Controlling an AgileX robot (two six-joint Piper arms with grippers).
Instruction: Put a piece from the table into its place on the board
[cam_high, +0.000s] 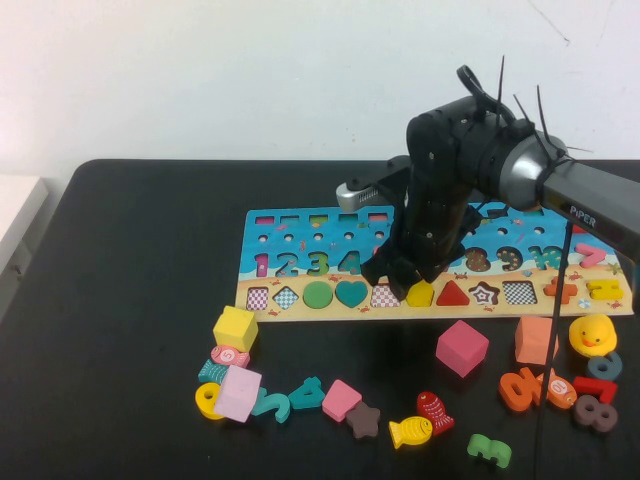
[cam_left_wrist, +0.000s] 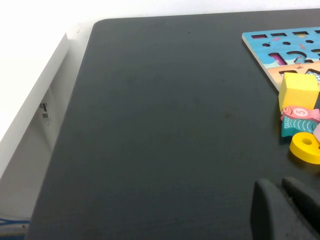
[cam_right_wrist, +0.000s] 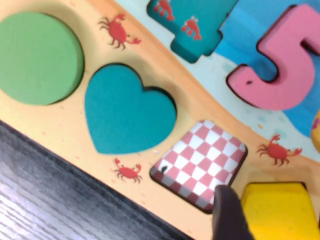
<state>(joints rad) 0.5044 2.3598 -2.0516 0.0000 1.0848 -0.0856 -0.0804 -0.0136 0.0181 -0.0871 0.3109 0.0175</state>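
Observation:
The puzzle board (cam_high: 300, 225) lies across the middle of the black table. My right gripper (cam_high: 400, 272) is low over the board's front row of shapes, right at a yellow pentagon piece (cam_high: 420, 294). In the right wrist view the yellow piece (cam_right_wrist: 277, 210) sits in its recess beside an empty red-checkered square slot (cam_right_wrist: 200, 162). A teal heart (cam_right_wrist: 125, 117) and a green circle (cam_right_wrist: 37, 57) fill the slots beside that one. My left gripper (cam_left_wrist: 280, 200) is shut and empty over bare table at the left, out of the high view.
Loose pieces lie in front of the board: a yellow cube (cam_high: 235, 327), a pink cube (cam_high: 462, 347), an orange block (cam_high: 536, 340), a yellow duck (cam_high: 592, 335), a yellow fish (cam_high: 410, 431), a green 3 (cam_high: 489, 449) and several numbers. The table's left edge (cam_left_wrist: 75, 100) is close to my left arm.

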